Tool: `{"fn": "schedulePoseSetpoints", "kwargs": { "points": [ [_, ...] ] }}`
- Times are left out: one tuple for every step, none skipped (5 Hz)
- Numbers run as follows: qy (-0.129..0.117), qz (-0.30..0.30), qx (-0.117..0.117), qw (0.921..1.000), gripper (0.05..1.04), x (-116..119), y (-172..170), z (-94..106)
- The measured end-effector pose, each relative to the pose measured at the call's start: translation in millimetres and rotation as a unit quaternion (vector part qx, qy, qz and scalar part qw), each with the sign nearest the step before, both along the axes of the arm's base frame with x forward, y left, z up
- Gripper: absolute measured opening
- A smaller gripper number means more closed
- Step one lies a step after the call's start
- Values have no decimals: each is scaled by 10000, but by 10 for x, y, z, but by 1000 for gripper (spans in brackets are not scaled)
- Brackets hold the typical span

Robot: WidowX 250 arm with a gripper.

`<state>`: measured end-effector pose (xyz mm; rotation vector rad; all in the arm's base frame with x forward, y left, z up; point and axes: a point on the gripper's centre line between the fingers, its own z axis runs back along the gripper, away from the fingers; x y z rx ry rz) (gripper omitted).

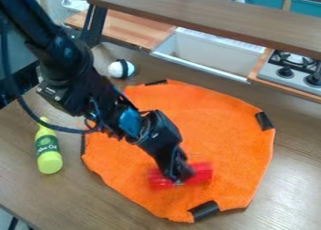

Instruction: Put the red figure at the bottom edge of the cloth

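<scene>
Camera view: gripper (178, 180) tight on figure (201, 173)

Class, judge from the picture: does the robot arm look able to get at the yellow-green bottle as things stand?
Probably not straight away: the gripper is down at the red figure, and a dark cable crosses the view near the top of the bottle.

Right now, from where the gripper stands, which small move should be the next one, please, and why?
I would probably bring the red figure a little toward the cloth's bottom edge, near the black strip. The gripper is right at the figure, and a band of orange cloth lies between the figure and that edge. I cannot tell how firm the hold is.
</scene>
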<state>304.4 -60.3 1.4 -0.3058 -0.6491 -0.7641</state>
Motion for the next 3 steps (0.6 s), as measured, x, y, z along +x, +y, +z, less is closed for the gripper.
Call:
{"fn": "schedulePoseSetpoints", "kwargs": {
  "points": [
    [2,49,-178,9998,948,-2,94,29],
    [-113,106,-303,9994,1003,19,264,209],
    [-204,335,-363,9986,999,49,745,510]
  ]
}}
